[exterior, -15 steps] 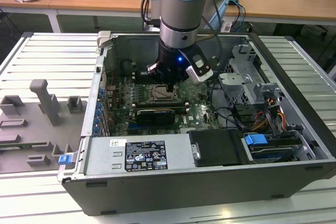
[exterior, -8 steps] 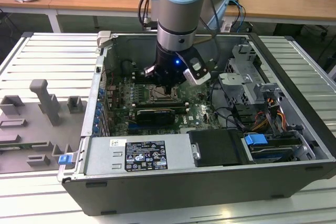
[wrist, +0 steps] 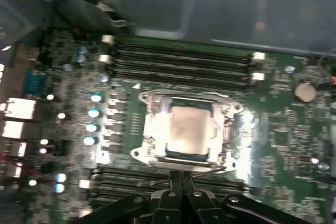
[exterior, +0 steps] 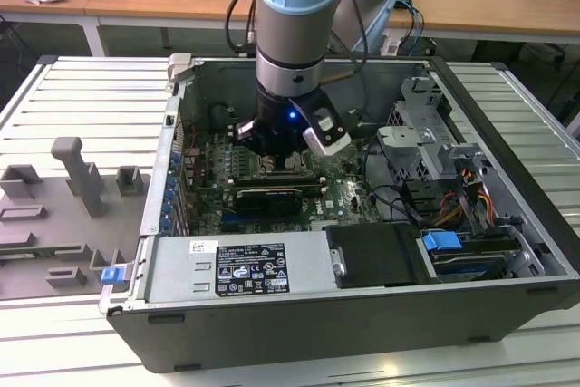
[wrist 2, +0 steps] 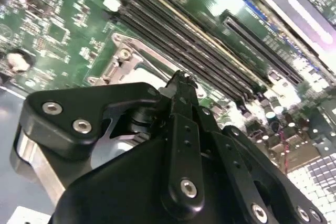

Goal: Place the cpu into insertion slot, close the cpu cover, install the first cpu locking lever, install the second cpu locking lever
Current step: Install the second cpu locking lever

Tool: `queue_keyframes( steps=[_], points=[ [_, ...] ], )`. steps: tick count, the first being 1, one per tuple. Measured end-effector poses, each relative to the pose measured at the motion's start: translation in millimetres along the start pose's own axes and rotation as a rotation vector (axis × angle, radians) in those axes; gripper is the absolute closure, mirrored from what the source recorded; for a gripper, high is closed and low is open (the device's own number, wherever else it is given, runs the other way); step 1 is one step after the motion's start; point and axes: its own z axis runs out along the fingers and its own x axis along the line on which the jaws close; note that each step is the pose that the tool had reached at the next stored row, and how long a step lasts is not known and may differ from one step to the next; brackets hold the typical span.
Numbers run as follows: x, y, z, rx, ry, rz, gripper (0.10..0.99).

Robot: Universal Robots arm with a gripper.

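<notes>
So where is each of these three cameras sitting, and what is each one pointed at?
Exterior view: off the arm, above and before the open computer case, looking down into it; the arm's wrist and gripper hang over the motherboard.
First wrist view: on the arm, looking down at the insertion slot, with the cpu seated and the cpu cover down around it; the shut fingertips show.
Second wrist view: on the arm, low and slanted across the gripper's black linkage toward the memory slots.
Both wrist views share the socket and memory slots.

- Open PC case (exterior: 362,310) on slatted table (exterior: 82,97).
- Grey fixtures (exterior: 77,178) at case's 9 o'clock.
- Blue clip (exterior: 112,274) beside them.
- Wooden desks (exterior: 489,2) at 12 o'clock.
</notes>
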Motion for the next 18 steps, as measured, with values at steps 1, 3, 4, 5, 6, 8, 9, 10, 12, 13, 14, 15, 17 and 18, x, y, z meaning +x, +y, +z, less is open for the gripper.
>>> queue_keyframes(
  steps=[1,3,4,5,6,8,9,10,12,13,14,15,17,18],
  points=[
    [2.5,-0.4,2.9,0.000,0.0001,0.000,0.980],
    [3.4,-0.9,6.4,0.000,0.0001,0.000,0.980],
    [4.1,-1.2,8.3,0.000,0.0001,0.000,0.980],
    [4.7,-1.4,10.0,0.000,0.0001,0.000,0.980],
    [5.7,-1.7,12.3,0.000,0.0001,0.000,0.980],
    [9.7,-2.2,15.8,-0.004,-0.0001,-0.001,0.980],
    [12.6,-2.5,16.3,-0.010,-0.0009,-0.001,0.980],
    [14.7,-2.8,16.6,-0.017,-0.0017,-0.001,0.980],
    [20.2,-7.5,17.6,-0.044,-0.0052,-0.001,0.980],
    [20.8,-10.4,17.9,-0.055,-0.0064,-0.001,0.980],
    [21.4,-12.2,17.9,-0.068,-0.0079,-0.001,0.980],
    [22.4,-13.0,17.9,-0.078,-0.0092,-0.001,0.980],
    [25.3,-15.2,18.2,-0.099,-0.0115,-0.001,0.980],
    [26.2,-16.2,18.7,-0.102,-0.0118,-0.001,0.980]
  ],
)
